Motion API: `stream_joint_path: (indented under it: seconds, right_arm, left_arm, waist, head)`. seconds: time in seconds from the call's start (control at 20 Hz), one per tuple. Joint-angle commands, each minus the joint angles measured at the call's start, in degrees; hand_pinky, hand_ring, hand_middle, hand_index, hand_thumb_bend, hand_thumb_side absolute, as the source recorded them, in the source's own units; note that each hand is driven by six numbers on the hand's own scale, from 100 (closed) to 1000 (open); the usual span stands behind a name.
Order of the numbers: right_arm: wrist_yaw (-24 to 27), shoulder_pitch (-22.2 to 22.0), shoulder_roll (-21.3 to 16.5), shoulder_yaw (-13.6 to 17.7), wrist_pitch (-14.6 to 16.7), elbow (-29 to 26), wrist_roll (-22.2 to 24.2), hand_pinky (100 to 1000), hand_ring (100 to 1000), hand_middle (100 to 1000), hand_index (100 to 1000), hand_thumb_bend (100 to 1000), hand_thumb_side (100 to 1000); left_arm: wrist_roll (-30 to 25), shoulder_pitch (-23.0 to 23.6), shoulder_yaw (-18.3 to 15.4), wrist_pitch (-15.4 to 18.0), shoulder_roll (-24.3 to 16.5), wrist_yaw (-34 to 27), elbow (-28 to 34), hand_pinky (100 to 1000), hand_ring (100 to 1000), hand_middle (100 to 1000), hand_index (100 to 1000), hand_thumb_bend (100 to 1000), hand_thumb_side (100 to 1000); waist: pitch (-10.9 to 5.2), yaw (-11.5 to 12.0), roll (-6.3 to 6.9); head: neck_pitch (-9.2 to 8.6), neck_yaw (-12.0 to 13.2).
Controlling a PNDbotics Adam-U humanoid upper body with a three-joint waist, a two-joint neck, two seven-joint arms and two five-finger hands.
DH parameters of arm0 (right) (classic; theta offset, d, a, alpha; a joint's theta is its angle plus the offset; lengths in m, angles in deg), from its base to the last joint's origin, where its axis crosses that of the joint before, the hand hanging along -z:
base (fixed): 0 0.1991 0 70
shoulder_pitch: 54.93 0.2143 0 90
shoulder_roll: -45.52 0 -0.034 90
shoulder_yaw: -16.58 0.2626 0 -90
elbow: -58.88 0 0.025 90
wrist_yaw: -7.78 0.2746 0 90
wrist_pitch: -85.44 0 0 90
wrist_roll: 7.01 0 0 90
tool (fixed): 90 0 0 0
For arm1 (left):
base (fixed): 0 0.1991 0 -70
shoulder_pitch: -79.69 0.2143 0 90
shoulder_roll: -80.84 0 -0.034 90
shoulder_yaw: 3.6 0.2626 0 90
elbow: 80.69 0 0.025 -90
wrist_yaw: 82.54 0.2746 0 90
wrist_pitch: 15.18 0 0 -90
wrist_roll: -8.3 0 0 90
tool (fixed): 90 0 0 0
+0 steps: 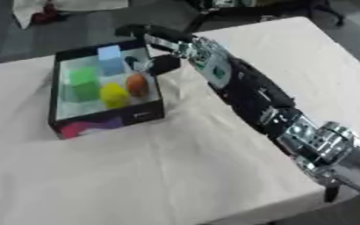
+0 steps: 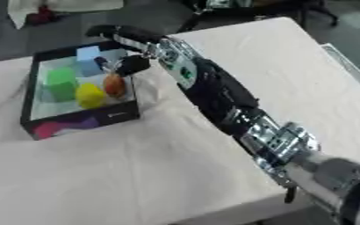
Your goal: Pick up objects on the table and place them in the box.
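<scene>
An open black box [image 1: 106, 118] stands on the table at the upper left. Inside lie a green block [image 1: 83, 83], a pale blue block [image 1: 110, 60], a yellow object [image 1: 114, 94] and an orange-brown rounded object [image 1: 137, 84]. My right arm reaches diagonally from the lower right, and my right hand [image 1: 164, 44] hovers over the box's far right corner. Its fingers stretch out along the far rim, the thumb hangs down just above the orange-brown object, and nothing is held. No left hand shows.
The table [image 1: 137, 176] is covered in a pale cloth with folds near the box. Its right and front edges drop to a dark floor. A white cloth with a red thing [image 1: 41, 13] lies on the floor beyond.
</scene>
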Motion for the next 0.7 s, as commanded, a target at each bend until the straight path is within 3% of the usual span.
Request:
stream_joint_path:
  seconds: [0.05, 0.25, 0.45, 0.7]
  right_arm:
    - [1.4, 0.4, -3.2, 1.3, -0.5, -2.8, -2.7, 912, 949, 965, 1000, 100, 531]
    - [7.8, -1.0, -7.0, 2.8, -2.5, -7.5, -5.2, 890, 921, 932, 983, 100, 387]
    - [17.4, -5.0, -11.5, 5.1, -5.9, -15.2, -6.9, 874, 901, 895, 956, 100, 388]
    - [28.2, -14.8, -15.6, 9.6, -8.8, -28.8, -8.0, 858, 872, 844, 914, 100, 414]
  left_arm:
    - [0.9, -0.1, -0.4, 0.2, -0.8, -0.2, 1.2, 698, 558, 593, 808, 100, 898]
    - [3.5, 1.1, -0.9, 0.2, -1.7, -1.0, 1.3, 696, 560, 594, 803, 100, 886]
    - [7.1, 2.8, -1.6, 0.3, -3.0, -2.4, 1.1, 696, 568, 603, 803, 100, 883]
    - [9.9, 4.9, -2.1, 0.1, -4.8, -3.3, 0.4, 695, 573, 608, 802, 100, 880]
  waist:
    - [-0.59, -0.5, -0.64]
    - [-1.09, -1.8, -1.21]
    - [-1.62, -3.8, -2.03]
    - [-2.44, -6.6, -3.12]
  head:
    - [-0.11, 0.4]
    - [-0.11, 1.7]
    - [-0.11, 4.2]
    - [-0.11, 7.3]
